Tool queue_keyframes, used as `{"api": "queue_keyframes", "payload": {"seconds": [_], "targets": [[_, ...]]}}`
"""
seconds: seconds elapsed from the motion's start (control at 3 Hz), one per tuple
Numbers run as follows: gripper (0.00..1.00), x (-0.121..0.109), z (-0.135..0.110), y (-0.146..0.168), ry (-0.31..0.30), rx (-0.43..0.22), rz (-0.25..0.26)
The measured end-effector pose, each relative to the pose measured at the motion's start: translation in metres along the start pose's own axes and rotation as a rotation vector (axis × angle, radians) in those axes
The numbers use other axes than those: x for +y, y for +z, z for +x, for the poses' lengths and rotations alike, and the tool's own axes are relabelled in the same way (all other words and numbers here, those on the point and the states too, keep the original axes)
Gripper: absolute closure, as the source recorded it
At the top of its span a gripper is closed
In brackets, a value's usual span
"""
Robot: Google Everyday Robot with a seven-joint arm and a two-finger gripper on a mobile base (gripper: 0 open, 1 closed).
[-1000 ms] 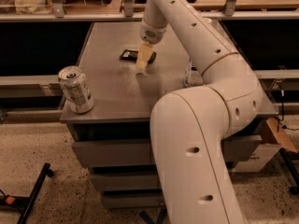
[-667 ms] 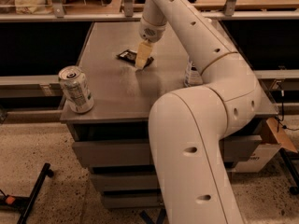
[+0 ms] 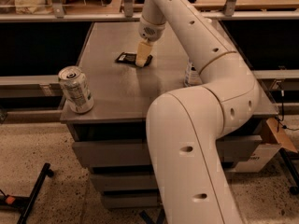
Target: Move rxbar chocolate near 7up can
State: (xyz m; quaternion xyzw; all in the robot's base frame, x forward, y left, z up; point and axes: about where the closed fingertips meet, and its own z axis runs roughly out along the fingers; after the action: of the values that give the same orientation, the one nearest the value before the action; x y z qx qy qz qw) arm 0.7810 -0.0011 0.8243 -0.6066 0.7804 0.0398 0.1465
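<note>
- Hand is pointing down over the right end of the rxbar chocolate; cannot tell how wide it is.
- Rxbar chocolate is lying flat, mid-table, toward the back.
- 7up can is standing upright at the front-left corner, well apart from the bar.

From claw at rxbar chocolate, open tabletop reaches 7up can.

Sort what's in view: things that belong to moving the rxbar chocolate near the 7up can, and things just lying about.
Job: rxbar chocolate, far part of the table; 7up can, front-left corner; gripper, down at the bar's right end.
Lying about: container half hidden behind the arm; cardboard box, right; black stand, lower left.
</note>
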Motion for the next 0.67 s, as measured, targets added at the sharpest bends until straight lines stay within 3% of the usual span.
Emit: {"api": "queue_keyframes", "payload": {"seconds": [0.67], "targets": [[1.00, 0.001, -0.008, -0.017, 0.008, -0.039, 0.009]]}}
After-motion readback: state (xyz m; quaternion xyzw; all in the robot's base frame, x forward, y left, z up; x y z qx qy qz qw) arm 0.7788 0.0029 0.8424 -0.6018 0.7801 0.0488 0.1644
